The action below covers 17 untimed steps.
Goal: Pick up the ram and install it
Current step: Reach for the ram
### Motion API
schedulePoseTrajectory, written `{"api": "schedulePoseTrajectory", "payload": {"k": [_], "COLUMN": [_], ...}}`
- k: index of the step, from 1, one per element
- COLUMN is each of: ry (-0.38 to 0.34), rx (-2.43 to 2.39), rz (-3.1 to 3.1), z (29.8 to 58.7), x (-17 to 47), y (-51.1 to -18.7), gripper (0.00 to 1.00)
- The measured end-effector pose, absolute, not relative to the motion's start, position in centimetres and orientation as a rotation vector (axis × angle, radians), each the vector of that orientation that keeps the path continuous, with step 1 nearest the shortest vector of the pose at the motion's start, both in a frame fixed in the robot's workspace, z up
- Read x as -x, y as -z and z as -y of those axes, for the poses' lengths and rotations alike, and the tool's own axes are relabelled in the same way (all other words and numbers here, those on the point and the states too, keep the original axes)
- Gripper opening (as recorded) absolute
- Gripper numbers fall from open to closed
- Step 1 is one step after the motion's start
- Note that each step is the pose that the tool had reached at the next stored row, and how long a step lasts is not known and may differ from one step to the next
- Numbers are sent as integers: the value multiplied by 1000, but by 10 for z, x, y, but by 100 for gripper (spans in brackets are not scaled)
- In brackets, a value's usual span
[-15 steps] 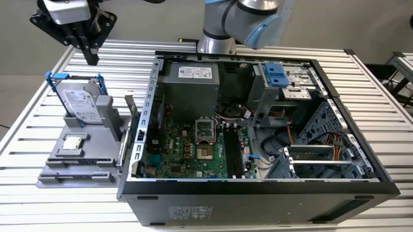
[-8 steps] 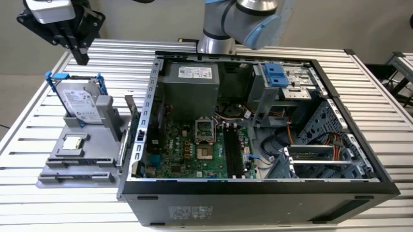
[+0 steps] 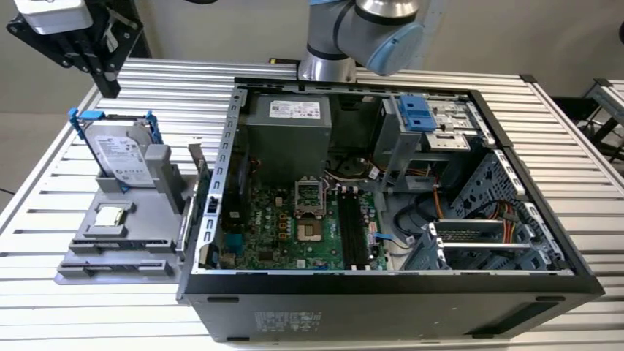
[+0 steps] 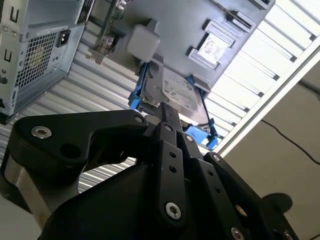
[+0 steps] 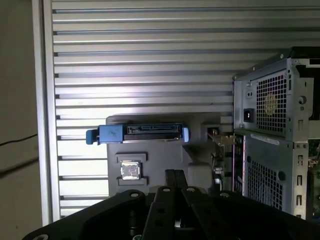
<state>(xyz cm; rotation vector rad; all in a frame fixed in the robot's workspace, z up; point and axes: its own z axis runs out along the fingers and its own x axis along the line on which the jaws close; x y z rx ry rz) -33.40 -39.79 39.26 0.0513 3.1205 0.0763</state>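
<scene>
The tool, upper left in the exterior view, hangs over the desk, fingers pressed together and empty. The ram stands beside the case.

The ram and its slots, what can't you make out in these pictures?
Ram: exterior view, edge-on and tiny; its chips can't be seen.
Slots: exterior view, too small to tell whether latches are open.
Hard drive: second wrist view, near end hidden behind the gripper.
Case: first wrist view, cut off by the edge.
</scene>
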Motion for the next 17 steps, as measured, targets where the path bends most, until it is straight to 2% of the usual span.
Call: {"api": "schedulePoseTrajectory", "payload": {"k": [17], "ry": [-76], "rx": [-48], "rz": [-3121], "z": [405], "x": [348], "y": [-393], "gripper": [0]}}
